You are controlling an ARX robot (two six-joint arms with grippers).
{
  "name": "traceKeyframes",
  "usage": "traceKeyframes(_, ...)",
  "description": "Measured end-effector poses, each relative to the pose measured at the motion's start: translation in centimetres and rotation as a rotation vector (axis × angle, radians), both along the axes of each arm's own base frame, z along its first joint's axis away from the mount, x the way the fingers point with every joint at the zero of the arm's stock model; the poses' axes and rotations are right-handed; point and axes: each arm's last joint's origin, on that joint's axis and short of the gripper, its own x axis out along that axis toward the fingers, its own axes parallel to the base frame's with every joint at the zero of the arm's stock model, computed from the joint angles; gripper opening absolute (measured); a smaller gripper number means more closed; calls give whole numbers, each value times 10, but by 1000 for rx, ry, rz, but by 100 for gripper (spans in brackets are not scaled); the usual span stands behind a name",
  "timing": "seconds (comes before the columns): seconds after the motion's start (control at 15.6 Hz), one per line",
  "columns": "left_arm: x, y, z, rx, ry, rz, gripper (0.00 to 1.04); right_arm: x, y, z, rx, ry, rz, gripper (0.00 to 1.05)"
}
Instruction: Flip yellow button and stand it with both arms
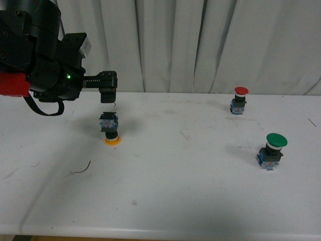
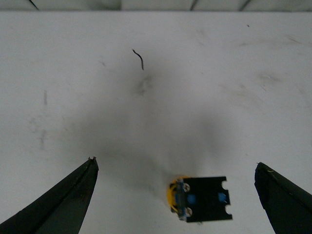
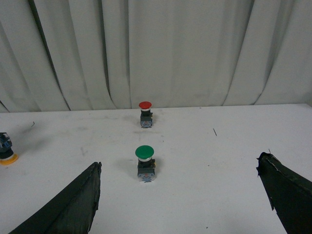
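The yellow button (image 1: 110,129) stands upside down on the white table (image 1: 170,191) at the left, its yellow-orange cap on the surface and its blue-black base on top. My left gripper (image 1: 108,98) hangs open just above it. In the left wrist view the button (image 2: 200,199) lies between the two spread fingers (image 2: 73,195), touching neither; the left gripper's midpoint (image 2: 175,168) is over bare table beside it. My right gripper (image 3: 179,168) is open and empty, out of the front view. The button's edge shows at the far left of the right wrist view (image 3: 6,150).
A red-capped button (image 1: 239,100) stands upright at the back right, also in the right wrist view (image 3: 145,113). A larger green-capped button (image 1: 272,151) stands upright nearer at the right, ahead of the right gripper (image 3: 145,164). A thin dark wire scrap (image 1: 82,168) lies front left. White curtains hang behind.
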Motion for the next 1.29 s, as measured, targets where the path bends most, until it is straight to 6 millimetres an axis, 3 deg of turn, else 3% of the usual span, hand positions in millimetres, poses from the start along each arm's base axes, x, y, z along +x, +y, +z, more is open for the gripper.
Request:
traceKeyframes(0.19,2,-2,-1,-28,44,-22,98,0,0,0,0,0,0,98)
traceKeyframes(0.32,1,-8,-16,-13,88,-46,98,0,0,0,0,0,0,98)
traceKeyframes(0.58,3,-19,-26,31,105,-73,98,0,0,0,0,0,0,98)
traceKeyframes(0.84,2,-19,-45,65,160,-58,98,0,0,0,0,0,0,98)
traceKeyframes(1.29,5,-19,-43,75,144,-46,98,0,0,0,0,0,0,98)
